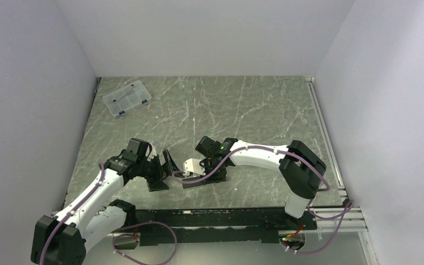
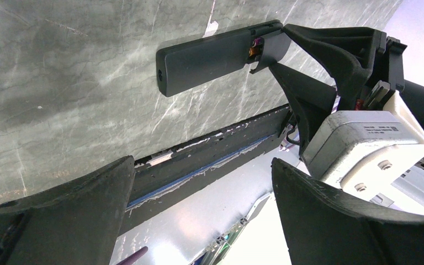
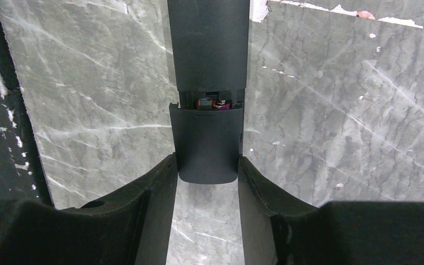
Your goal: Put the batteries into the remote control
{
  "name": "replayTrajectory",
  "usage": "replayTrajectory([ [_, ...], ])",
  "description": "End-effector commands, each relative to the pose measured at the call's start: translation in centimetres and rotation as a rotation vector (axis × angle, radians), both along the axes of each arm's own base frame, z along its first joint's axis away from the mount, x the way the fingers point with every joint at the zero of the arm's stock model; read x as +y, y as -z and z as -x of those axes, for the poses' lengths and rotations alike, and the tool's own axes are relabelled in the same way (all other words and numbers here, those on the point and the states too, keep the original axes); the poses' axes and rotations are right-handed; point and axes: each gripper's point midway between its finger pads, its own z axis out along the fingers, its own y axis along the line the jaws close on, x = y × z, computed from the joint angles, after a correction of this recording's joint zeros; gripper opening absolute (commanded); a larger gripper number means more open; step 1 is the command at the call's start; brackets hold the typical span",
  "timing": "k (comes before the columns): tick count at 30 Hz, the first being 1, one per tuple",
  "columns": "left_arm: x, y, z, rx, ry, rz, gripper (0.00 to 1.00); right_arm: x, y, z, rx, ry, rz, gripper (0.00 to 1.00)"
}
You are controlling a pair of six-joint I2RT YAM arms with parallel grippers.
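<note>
The remote control is a slim black bar lying flat on the marble table. Its battery cover sits slightly slid back. A narrow gap shows copper and magenta battery ends. My right gripper is opening around the cover end, one finger on each side. The left wrist view shows the remote, an orange battery end and the right fingers. My left gripper is open and empty. In the top view both grippers, left and right, meet at the table's near middle, hiding most of the remote.
A clear plastic compartment box lies at the back left of the table. A black rail runs along the near edge, close to both grippers. An aluminium rail lines the right side. White walls enclose the table.
</note>
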Motion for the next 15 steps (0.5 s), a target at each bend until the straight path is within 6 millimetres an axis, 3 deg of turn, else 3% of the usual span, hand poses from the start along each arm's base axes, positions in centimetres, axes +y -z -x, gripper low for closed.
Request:
replayTrajectory([
  [1, -0.23, -0.59, -0.39, -0.038, 0.022, 0.018, 0.99, 0.89, -0.70, -0.81, -0.033, -0.012, -0.014, 0.45],
  [15, -0.26, -0.48, -0.41, -0.035, 0.024, 0.020, 0.99, 1.13, -0.75, -1.02, -0.033, -0.002, -0.012, 0.47],
])
